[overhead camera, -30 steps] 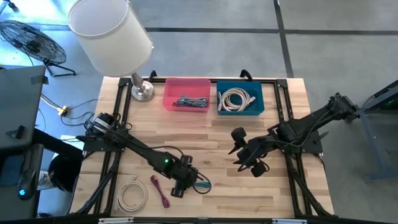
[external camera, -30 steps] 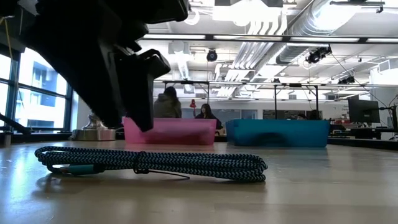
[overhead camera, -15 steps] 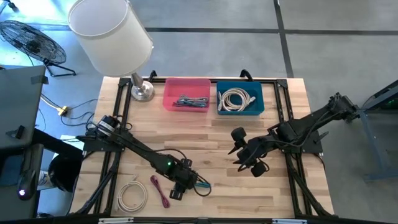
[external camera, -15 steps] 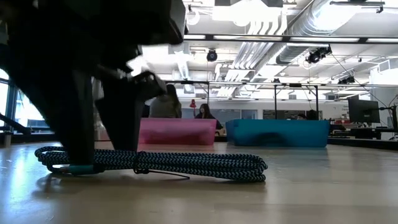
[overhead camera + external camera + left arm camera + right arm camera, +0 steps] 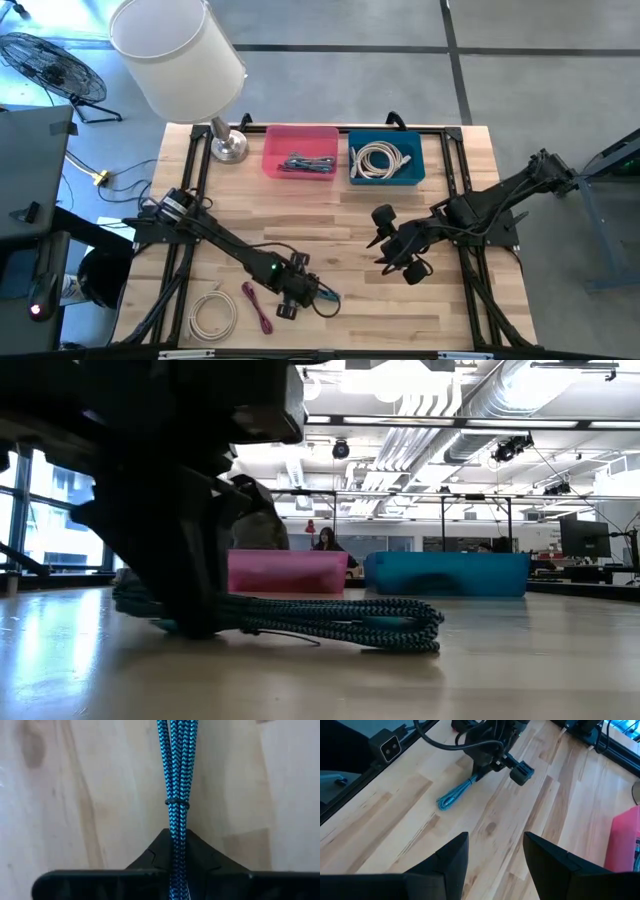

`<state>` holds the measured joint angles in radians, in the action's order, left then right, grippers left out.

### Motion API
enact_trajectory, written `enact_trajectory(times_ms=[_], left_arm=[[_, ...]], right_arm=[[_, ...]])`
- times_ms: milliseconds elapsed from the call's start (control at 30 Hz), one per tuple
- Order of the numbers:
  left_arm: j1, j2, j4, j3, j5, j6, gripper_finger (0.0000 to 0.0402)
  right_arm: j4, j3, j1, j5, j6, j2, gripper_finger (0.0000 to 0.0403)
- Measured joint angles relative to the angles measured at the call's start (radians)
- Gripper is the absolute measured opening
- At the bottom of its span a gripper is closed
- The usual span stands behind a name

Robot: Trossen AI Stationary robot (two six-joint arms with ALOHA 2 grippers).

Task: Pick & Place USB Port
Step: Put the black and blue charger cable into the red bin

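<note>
Left wrist view shows the blue braided USB cable [image 5: 173, 780] running straight between the left gripper's [image 5: 175, 870] dark fingers, which are clamped on the bundle just short of the thin black tie binding its strands. From above, that gripper [image 5: 297, 293] is low at the near middle of the wooden table [image 5: 440, 310], with the cable's free loop [image 5: 327, 297] trailing toward the right arm's side; the low view has the bundle [image 5: 330, 622] lying on the wood. The right gripper [image 5: 490, 855] waits, fingers spread and empty, above the table's right half. My judgement: the hold is near one end of the coil, so on lifting the long free part could sag, swing or drag, and might slide out of the pinch or catch on the rim of the pink bin [image 5: 300, 132] or blue bin [image 5: 387, 135]. No brand, label or legible writing is visible anywhere.
</note>
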<state>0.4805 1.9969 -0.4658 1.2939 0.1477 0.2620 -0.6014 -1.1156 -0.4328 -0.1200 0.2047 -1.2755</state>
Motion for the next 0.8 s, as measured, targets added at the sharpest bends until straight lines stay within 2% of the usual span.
enact_trajectory(times_ms=[100, 200, 367, 433, 567, 633, 800], left_arm=[[-0.001, 0.007, -0.098, 0.051, 0.067, -0.031, 0.0017], [-0.007, 0.005, -0.392, 0.162, 0.235, -0.048, 0.0013], [-0.005, -0.022, -0.985, 0.478, 0.516, -0.002, 0.0013], [-0.023, -0.022, -1.105, 0.620, 0.625, -0.005, 0.0013], [-0.109, -0.101, -1.056, 0.766, 0.764, -0.302, 0.0013], [-0.178, -0.134, -1.097, 0.830, 0.816, -0.350, 0.0013], [-0.440, -0.205, -1.077, 0.838, 0.725, -0.466, 0.0013]], right_arm=[[0.000, 0.000, -0.001, 0.000, -0.004, 0.000, 0.0181], [-0.001, 0.000, -0.019, -0.033, -0.010, 0.000, 0.0181], [-0.013, 0.000, -0.084, -0.158, -0.018, 0.000, 0.0181], [-0.015, 0.000, -0.109, -0.209, -0.022, 0.000, 0.0181], [-0.019, 0.000, -0.144, -0.291, -0.025, 0.003, 0.0181], [-0.021, -0.001, -0.156, -0.318, -0.026, 0.007, 0.0181], [-0.045, -0.001, -0.179, -0.385, -0.041, 0.017, 0.0181]])
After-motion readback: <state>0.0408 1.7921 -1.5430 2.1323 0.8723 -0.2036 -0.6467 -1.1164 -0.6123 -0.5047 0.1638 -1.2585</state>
